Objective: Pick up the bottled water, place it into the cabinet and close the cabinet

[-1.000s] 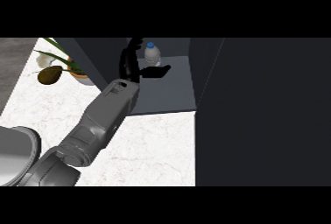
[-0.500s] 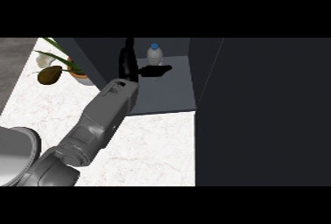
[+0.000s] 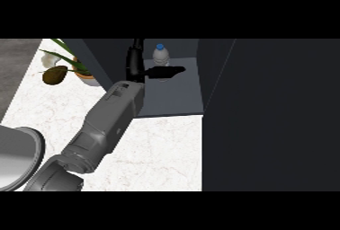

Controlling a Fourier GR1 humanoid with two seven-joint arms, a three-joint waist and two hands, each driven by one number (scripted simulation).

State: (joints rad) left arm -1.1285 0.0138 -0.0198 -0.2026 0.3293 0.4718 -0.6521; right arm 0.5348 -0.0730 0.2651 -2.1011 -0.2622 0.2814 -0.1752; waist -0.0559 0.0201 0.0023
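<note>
Left of the cabinet: potted plant on white marble counter. L forearm runs up from the counter into the cabinet opening. Left hand is inside, at the opening's left side, released: fingers straight up, thumb sticking out to the right. Bottled water stands upright at the cabinet's back, just right of the fingers and behind the thumb, not gripped. Cabinet is open; dark panel fills the view right of the opening.

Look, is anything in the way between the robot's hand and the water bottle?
No, nothing I can see. The left hand is right beside the bottle, which stands upright inside the open cabinet. Only the hand's own thumb sticks out in front of it.
</note>
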